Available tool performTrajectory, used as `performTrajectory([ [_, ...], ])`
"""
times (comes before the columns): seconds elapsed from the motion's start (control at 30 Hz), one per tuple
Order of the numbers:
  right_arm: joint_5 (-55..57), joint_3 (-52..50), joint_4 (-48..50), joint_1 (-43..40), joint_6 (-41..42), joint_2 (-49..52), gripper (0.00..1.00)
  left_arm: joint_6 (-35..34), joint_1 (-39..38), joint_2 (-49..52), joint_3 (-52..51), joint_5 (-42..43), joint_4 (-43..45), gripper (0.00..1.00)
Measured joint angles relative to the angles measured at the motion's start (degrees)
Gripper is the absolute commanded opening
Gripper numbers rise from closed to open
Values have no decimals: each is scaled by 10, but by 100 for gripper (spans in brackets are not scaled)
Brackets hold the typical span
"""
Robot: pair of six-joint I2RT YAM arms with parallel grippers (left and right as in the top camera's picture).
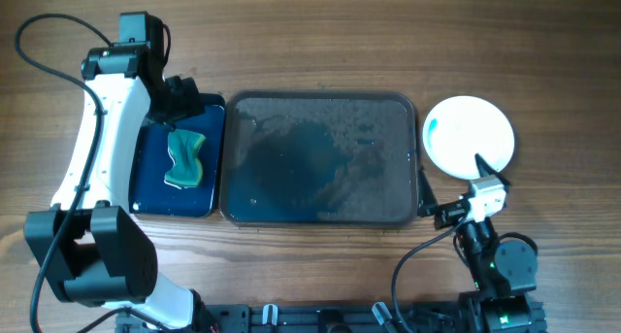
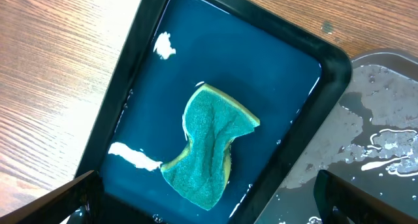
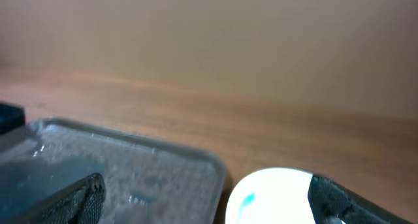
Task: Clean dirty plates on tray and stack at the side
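Note:
The large grey tray (image 1: 320, 158) lies mid-table, wet and smeared teal, with no plate on it. A round white plate (image 1: 470, 136) with a small teal streak at its left edge sits on the table to the tray's right; I cannot tell whether others lie under it. My right gripper (image 1: 454, 184) is open and empty just in front of the plate's near edge. In the right wrist view the plate (image 3: 271, 198) and tray corner (image 3: 130, 165) lie between the open fingers (image 3: 206, 208). My left gripper (image 1: 184, 105) is open and empty over the small tray's far end.
A glossy black-and-blue small tray (image 1: 215, 158) stands left of the grey tray, holding a green sponge (image 1: 184, 158). The left wrist view shows the sponge (image 2: 209, 145), white glints of light, the small tray's rim (image 2: 307, 139) and the grey tray (image 2: 385, 119).

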Motion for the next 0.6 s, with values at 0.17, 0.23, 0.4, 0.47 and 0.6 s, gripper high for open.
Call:
performTrajectory([
  [0.17, -14, -1, -2, 0, 0, -26, 100, 0, 0, 0, 0, 0, 0, 100],
  [0.23, -16, -1, -3, 0, 0, -26, 100, 0, 0, 0, 0, 0, 0, 100],
  [0.4, -16, -1, -3, 0, 0, -26, 100, 0, 0, 0, 0, 0, 0, 100],
  [0.47, -16, -1, -3, 0, 0, -26, 100, 0, 0, 0, 0, 0, 0, 100],
  [0.6, -16, -1, -3, 0, 0, -26, 100, 0, 0, 0, 0, 0, 0, 100],
])
